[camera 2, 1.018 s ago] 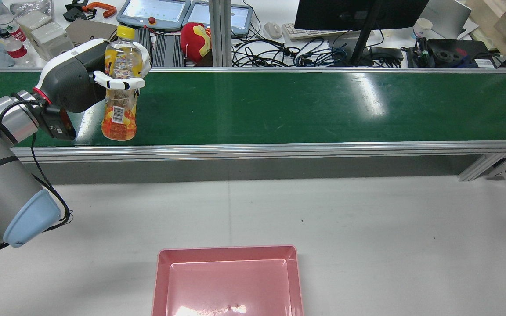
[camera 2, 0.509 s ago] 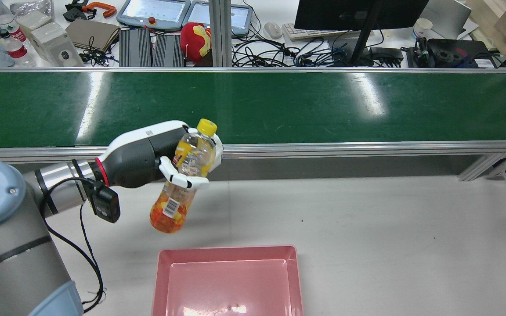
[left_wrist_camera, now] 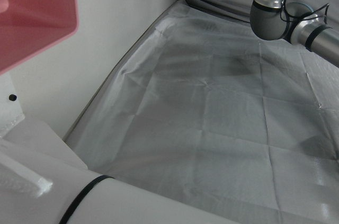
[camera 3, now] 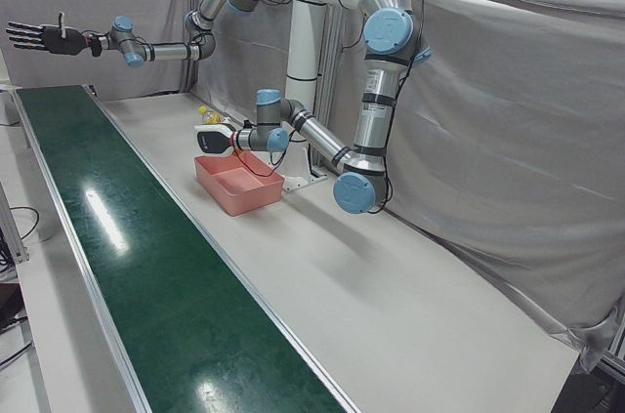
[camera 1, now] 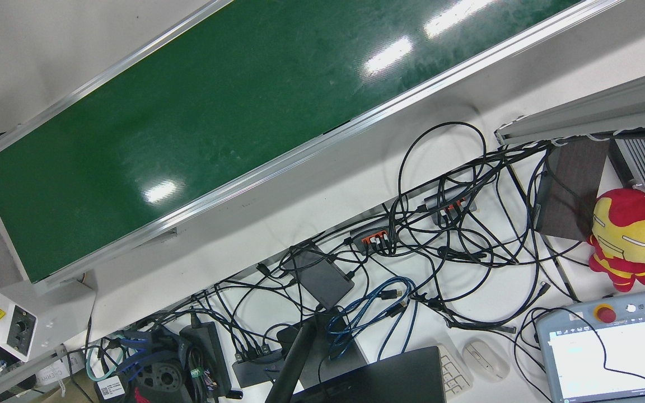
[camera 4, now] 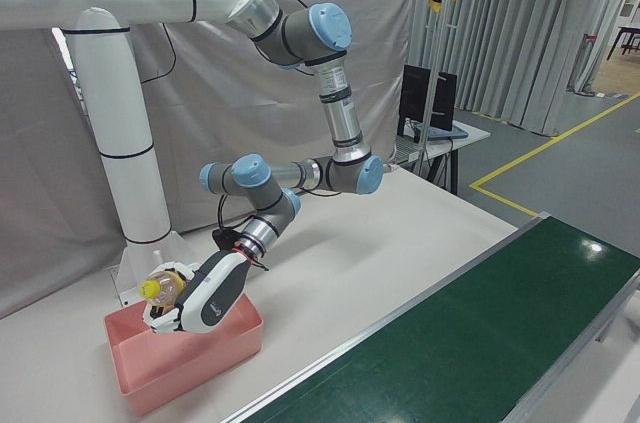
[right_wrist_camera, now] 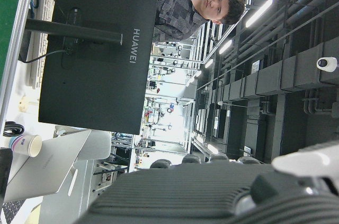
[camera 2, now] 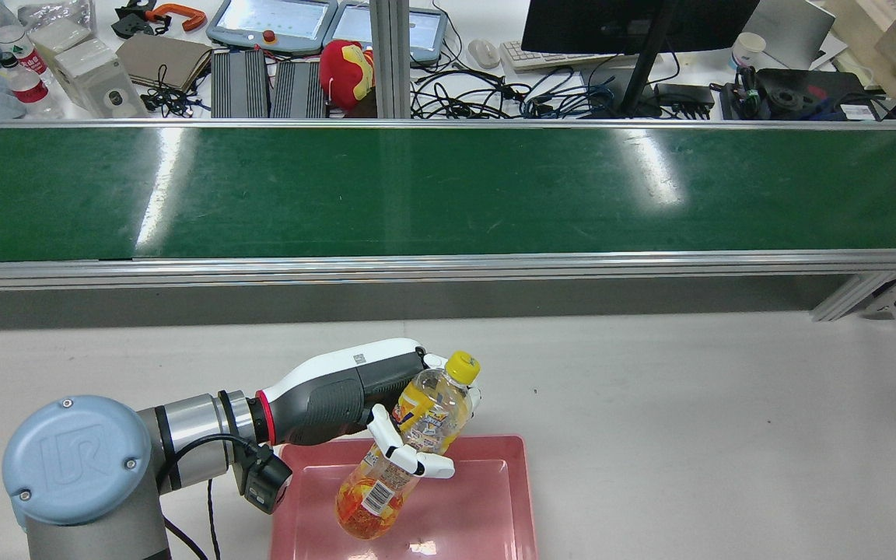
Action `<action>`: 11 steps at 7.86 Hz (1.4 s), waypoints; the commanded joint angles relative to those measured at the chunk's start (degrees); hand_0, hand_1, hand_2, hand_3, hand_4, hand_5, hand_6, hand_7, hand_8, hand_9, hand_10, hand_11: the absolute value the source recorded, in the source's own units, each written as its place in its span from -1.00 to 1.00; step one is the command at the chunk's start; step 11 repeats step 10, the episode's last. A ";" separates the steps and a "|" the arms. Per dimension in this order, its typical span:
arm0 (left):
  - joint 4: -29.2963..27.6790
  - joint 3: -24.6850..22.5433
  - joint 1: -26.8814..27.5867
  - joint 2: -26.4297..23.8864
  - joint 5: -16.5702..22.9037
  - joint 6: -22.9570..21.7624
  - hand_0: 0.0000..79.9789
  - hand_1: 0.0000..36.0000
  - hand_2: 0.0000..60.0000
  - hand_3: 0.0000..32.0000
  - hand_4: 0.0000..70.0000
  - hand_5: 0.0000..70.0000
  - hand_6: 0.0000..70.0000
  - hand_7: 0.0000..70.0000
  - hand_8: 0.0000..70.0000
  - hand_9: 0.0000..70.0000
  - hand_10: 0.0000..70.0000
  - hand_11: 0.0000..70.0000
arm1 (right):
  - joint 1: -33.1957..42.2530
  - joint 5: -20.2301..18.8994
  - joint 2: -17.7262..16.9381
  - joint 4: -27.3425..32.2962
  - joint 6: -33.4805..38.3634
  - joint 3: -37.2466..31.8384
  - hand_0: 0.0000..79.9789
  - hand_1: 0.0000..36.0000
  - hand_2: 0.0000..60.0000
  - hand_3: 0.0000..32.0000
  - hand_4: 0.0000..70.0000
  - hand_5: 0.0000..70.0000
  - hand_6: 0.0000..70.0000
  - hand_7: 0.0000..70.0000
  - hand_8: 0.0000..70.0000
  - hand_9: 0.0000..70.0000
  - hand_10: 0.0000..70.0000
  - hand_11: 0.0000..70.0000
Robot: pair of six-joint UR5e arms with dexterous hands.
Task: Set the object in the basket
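Observation:
A clear juice bottle [camera 2: 411,443] with a yellow cap and an orange-yellow label is held in my left hand [camera 2: 339,393], which is shut on its middle. The bottle is tilted, cap towards the belt, base low over the left part of the pink basket [camera 2: 495,505]. The same hand [camera 4: 210,303], bottle [camera 4: 158,288] and basket [camera 4: 190,363] show in the right-front view. In the left-front view my right hand [camera 3: 39,37] is raised high over the far end of the belt, fingers spread, holding nothing. The left hand view shows a basket corner [left_wrist_camera: 32,28].
The green conveyor belt [camera 2: 448,190] with aluminium rails runs across behind the white table [camera 2: 689,404]. Behind the belt are a monitor [camera 2: 635,23], cables, teach pendants [camera 2: 273,19] and a red plush toy [camera 2: 345,71]. The arms' white pedestal [camera 4: 115,143] stands behind the basket.
My left hand carried the bottle from above the belt's left end, towards the near side and rightwards, down to over the pink basket. The bottle tilted more.

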 commanded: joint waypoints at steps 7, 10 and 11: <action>1.58 -3.85 -0.86 1.28 -0.07 1.35 -0.56 -1.00 -1.00 -1.00 -0.95 -0.31 -1.00 -0.99 -0.78 -0.71 -0.77 -0.69 | 0.00 0.00 0.00 0.00 -0.03 -0.01 -1.00 -1.00 -1.00 -1.00 -1.00 -1.00 -1.00 -1.00 -1.00 -1.00 -1.00 -1.00; 1.66 -3.85 -2.62 1.19 -0.07 1.17 -0.61 -1.00 -1.00 -1.00 -0.99 -0.48 -1.00 -1.00 -0.85 -0.81 -0.82 -0.76 | 0.09 0.00 0.00 0.00 0.05 -0.01 -1.00 -1.00 -1.00 -1.00 -1.00 -1.00 -1.00 -1.00 -1.00 -1.00 -1.00 -1.00; 1.66 -3.85 -2.62 1.19 -0.07 1.17 -0.61 -1.00 -1.00 -1.00 -0.99 -0.48 -1.00 -1.00 -0.85 -0.81 -0.82 -0.76 | 0.09 0.00 0.00 0.00 0.05 -0.01 -1.00 -1.00 -1.00 -1.00 -1.00 -1.00 -1.00 -1.00 -1.00 -1.00 -1.00 -1.00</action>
